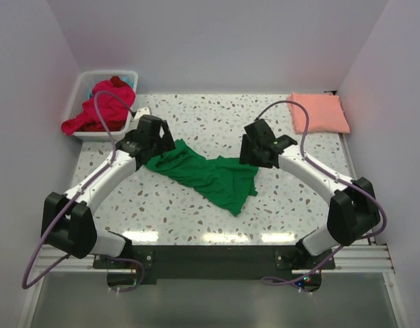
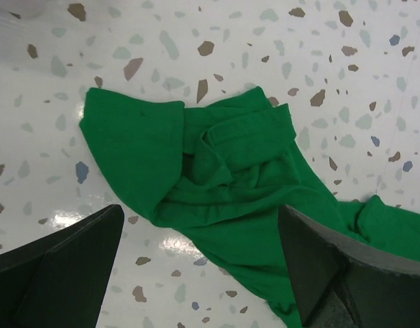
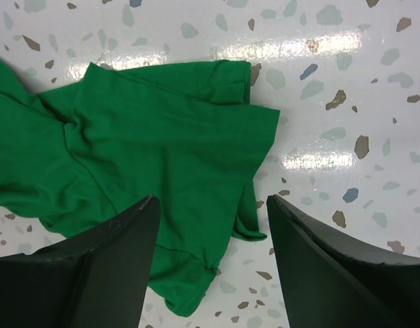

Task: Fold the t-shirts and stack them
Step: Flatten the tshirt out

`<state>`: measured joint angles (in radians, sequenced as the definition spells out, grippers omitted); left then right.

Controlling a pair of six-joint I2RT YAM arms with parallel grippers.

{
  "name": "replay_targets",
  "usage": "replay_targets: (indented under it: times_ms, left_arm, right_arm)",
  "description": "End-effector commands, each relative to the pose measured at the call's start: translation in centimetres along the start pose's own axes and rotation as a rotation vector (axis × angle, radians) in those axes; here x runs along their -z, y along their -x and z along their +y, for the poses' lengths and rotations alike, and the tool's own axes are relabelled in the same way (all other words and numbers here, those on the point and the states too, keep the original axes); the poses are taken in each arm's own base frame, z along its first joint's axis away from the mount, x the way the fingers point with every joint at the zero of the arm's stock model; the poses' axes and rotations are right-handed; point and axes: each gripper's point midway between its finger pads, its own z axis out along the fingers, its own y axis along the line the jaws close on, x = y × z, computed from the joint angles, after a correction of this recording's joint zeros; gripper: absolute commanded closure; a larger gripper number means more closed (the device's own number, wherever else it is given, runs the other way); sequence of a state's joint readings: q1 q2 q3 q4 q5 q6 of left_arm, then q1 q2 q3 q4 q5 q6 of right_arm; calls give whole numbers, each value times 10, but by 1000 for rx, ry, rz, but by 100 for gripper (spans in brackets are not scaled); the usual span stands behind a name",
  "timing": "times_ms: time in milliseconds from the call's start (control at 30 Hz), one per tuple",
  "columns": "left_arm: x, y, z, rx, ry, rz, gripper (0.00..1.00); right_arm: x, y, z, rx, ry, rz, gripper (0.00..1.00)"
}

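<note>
1. The speckled table is closed in by pale walls on the left, far and right sides. The 2 arm bases stand at its near edge.
2. Bare tabletop shows along the far middle, between the white basket at the far left corner and the salmon-pink t-shirt at the far right corner. It also shows in a near strip in front of the green t-shirt.
3. The green t-shirt lies crumpled across the middle of the table, running from the left gripper to the right gripper.
4. In the left wrist view, the left gripper stands with its jaws spread wide. It has hold of nothing, and a bunched end of the green t-shirt lies on the table beneath it.
5. In the right wrist view, the right gripper is also parted wide and grips nothing. A sleeve and a flat part of the green t-shirt lie under it.
6. In the top view both grippers cover the ends of the green t-shirt. Each wrist view cuts the cloth off at the frame edge.
7. The red and magenta t-shirts are heaped in the basket, with magenta cloth spilling over its left rim. I cannot tell how many there are.
8. Count: 1 green t-shirt, 1 salmon-pink t-shirt folded flat, 1 basket, 2 grippers.
</note>
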<state>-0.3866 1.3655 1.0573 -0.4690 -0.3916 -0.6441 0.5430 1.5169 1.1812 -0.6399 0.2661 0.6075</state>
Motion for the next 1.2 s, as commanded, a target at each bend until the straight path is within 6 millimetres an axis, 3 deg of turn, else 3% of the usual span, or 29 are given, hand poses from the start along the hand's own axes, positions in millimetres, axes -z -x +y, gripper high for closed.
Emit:
replay_targets:
  times_ms: [0,167,333,800,1167]
  left_arm:
    - [-12,-3,-31,27,-150,67,0]
    - [-24,-3,-32,35,-164,92,0]
    - [-30,-1,-31,53,-194,116,0]
    - [-31,6,-25,63,-207,116,0]
    - [-29,11,-17,79,-202,109,0]
  right_arm:
    - [-7,0,2,-52,1,-14,34]
    - [-23,-12,-14,-97,-42,-2,42]
    - [-38,-10,-38,-169,-64,6,45]
    - [-75,-4,-39,-236,34,31,52]
    - [-89,-18,-35,-241,66,73,58]
